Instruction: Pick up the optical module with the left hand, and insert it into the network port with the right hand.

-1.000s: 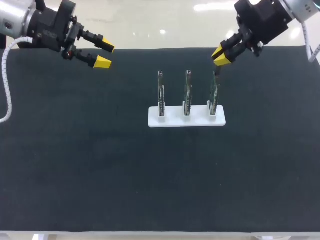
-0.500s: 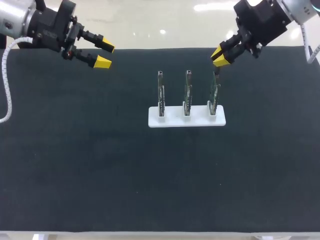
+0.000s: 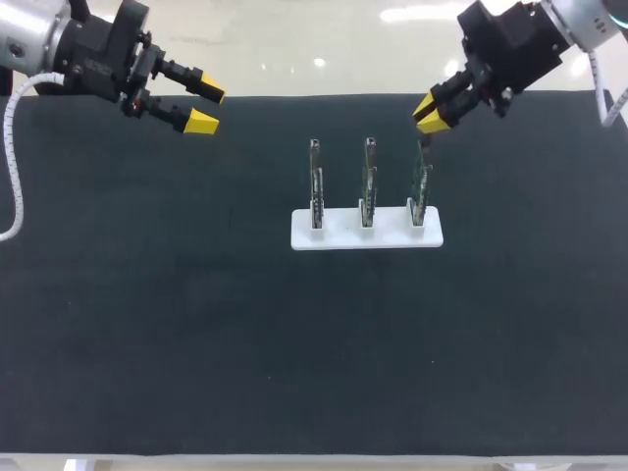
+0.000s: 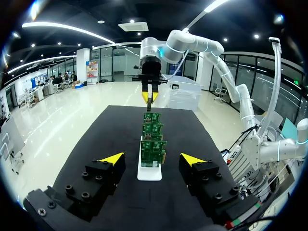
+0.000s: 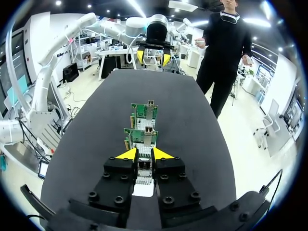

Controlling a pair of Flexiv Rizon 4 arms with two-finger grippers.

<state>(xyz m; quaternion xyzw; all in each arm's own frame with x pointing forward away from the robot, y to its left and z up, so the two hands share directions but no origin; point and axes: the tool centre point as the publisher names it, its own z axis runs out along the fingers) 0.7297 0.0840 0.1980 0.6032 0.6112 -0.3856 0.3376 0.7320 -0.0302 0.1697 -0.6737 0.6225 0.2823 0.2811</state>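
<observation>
A white stand [image 3: 366,235] in the middle of the black mat holds three upright green circuit boards [image 3: 367,182] with network ports at their tops. My right gripper [image 3: 404,116] hovers just above the rightmost board [image 3: 420,184], shut on a small metal optical module [image 5: 143,166] that shows between its fingers in the right wrist view; the other boards [image 5: 144,135] line up ahead of it. My left gripper [image 3: 191,106] hangs open and empty over the mat's far left. From the left wrist view, the row of boards [image 4: 153,148] stands ahead of its gripper [image 4: 152,158], with the right gripper [image 4: 148,96] beyond.
The black mat [image 3: 196,324] covers the whole table, with wide bare room in front of and to both sides of the stand. A white cable [image 3: 14,157] loops down beside my left arm.
My right gripper has stayed almost in place, above the rightmost board. The lower fingertip of my left gripper has not moved.
</observation>
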